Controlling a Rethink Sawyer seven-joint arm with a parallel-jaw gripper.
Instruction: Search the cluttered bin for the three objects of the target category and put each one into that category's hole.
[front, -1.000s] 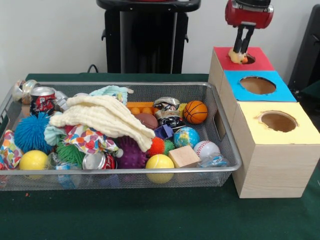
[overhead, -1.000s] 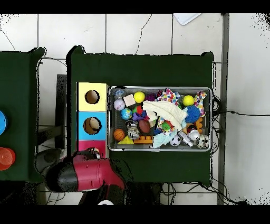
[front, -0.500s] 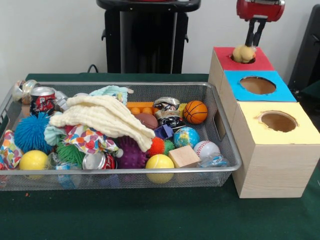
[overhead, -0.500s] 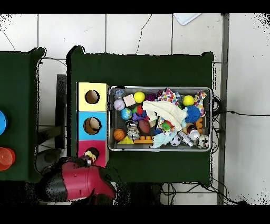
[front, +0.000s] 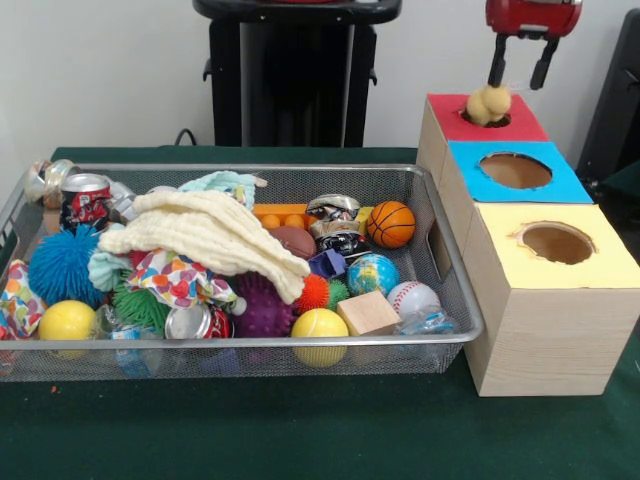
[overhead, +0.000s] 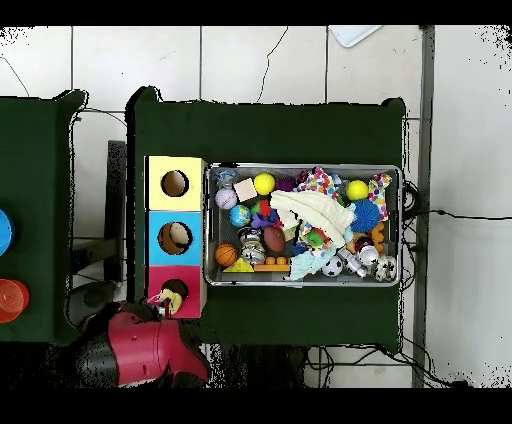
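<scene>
A small tan and yellow soft toy (front: 487, 104) sits in the mouth of the hole in the red-topped box (front: 522, 124), half sticking out. My gripper (front: 518, 84) hangs just above and slightly right of it, open, with nothing between its fingers (front: 496, 68). From overhead, the toy (overhead: 168, 297) shows on the red box (overhead: 188, 300), with the red arm (overhead: 140, 350) right below it. The wire bin (front: 300, 342) on the left is full of balls, cans, cloths and toys.
A blue-topped box (front: 560, 182) and a yellow-topped box (front: 612, 262) stand in a row with the red one, right of the bin. Overhead, something pale lies inside the blue hole (overhead: 176, 238). A cream cloth (front: 215, 232) covers the bin's middle. A black stand (front: 295, 70) rises behind.
My gripper rose from the red box's hole and opened, letting go of the soft toy. The toy stays lodged in the hole's mouth. The arm drew back a little.
</scene>
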